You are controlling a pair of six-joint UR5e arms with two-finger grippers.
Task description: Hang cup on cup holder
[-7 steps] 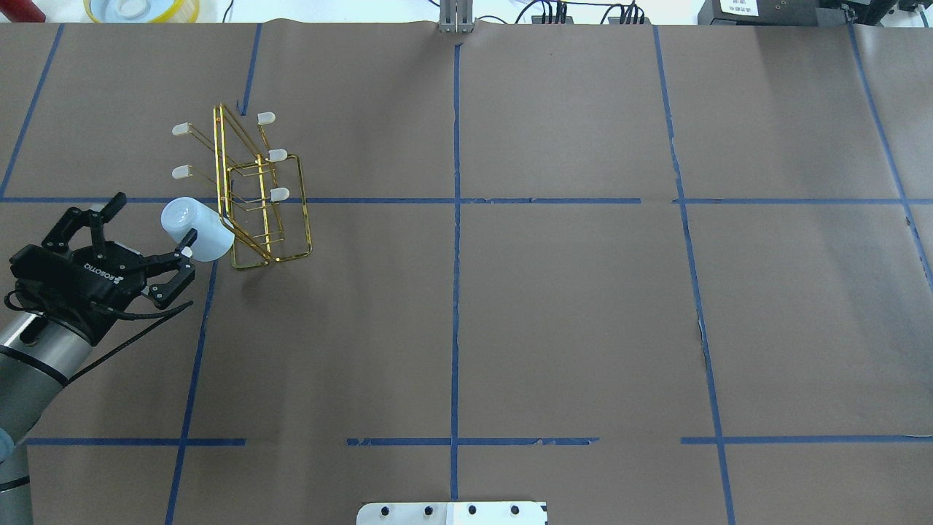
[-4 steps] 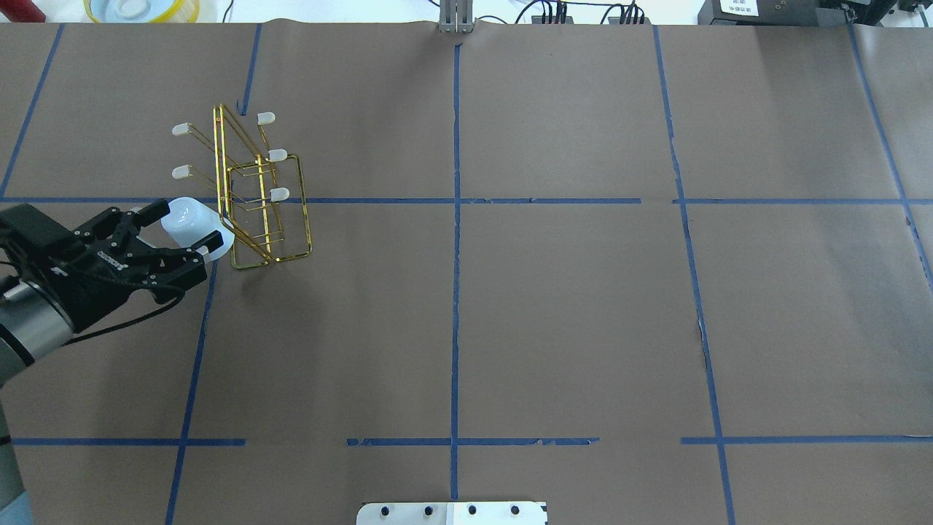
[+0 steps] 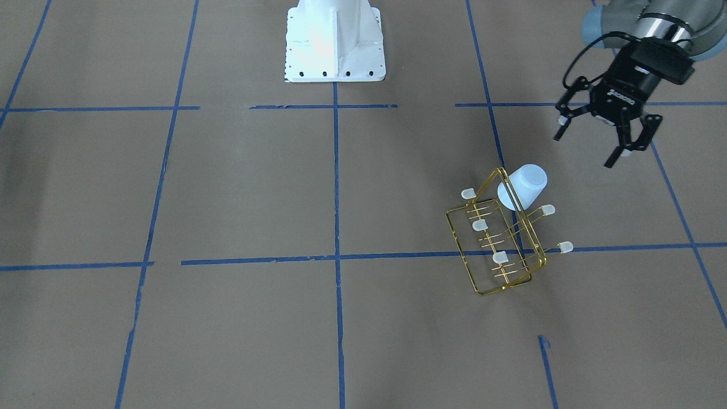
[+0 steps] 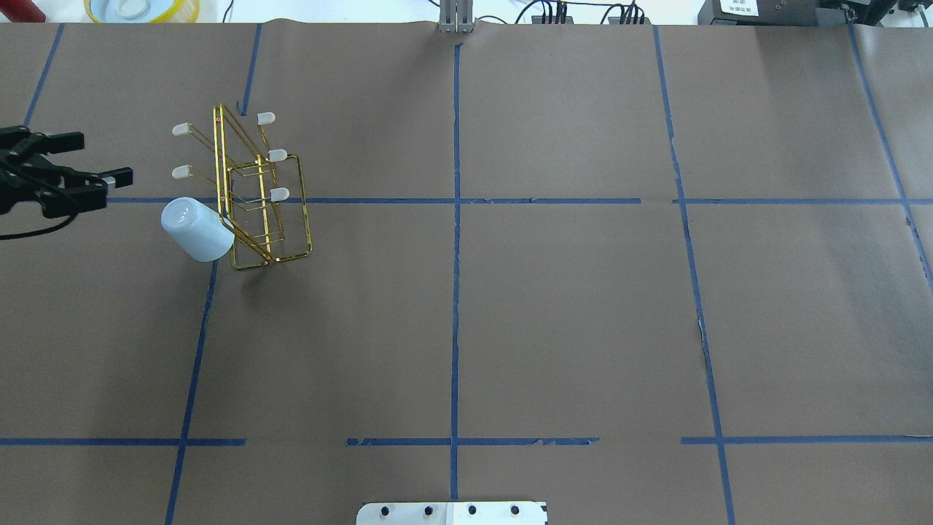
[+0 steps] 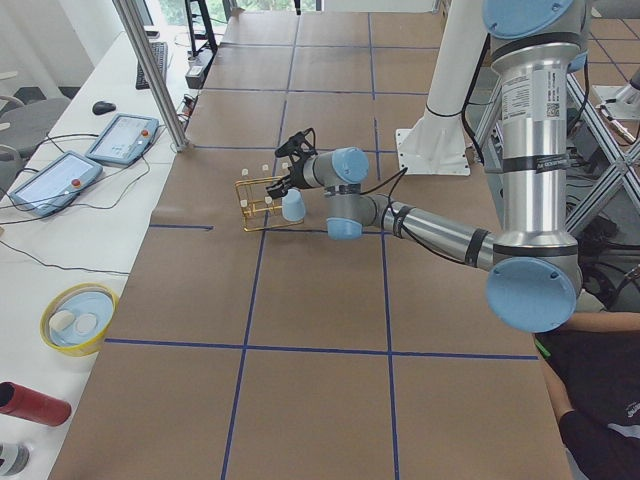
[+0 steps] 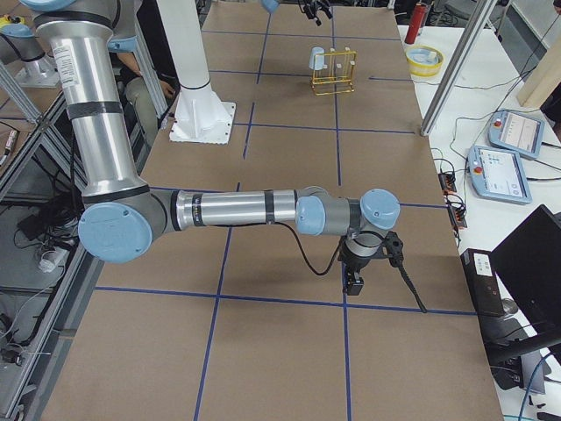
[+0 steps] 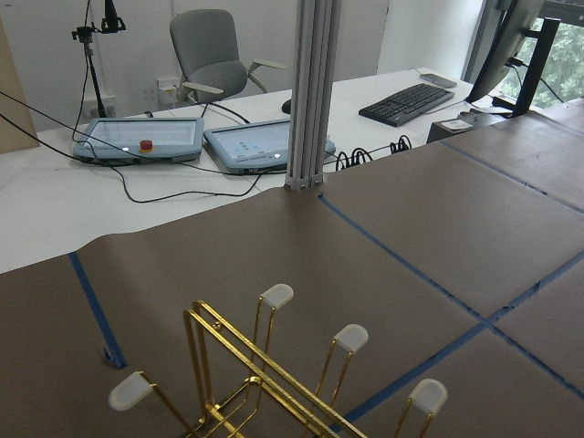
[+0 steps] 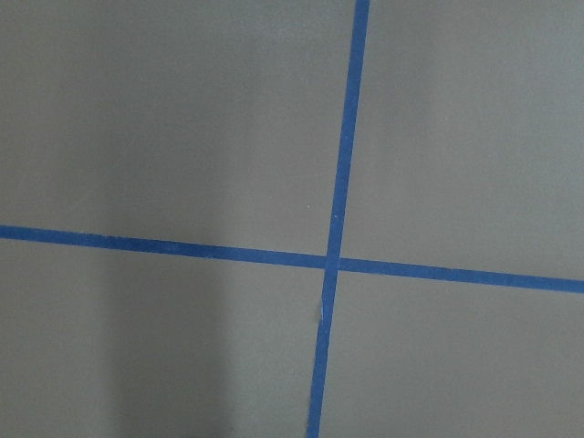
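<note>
Cup (image 4: 195, 230) seated on the cup holder (image 4: 264, 204), the left gripper (image 4: 104, 156), fingers open and empty at its ten o'clock, should retreat without snagging.

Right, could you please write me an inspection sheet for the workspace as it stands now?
Surface: table covered in brown paper with a blue tape grid.
Job's things: cup tilted, base outward, over an end prong of the upright cup holder.
Clutter: yellow-rimmed dish and red cylinder beyond the paper's edge.
Hands: left hand open, apart from the cup; right hand low over bare paper, open.
Cables: black cable looped at the left wrist.
Surroundings: tablets, keyboard, chair.
</note>
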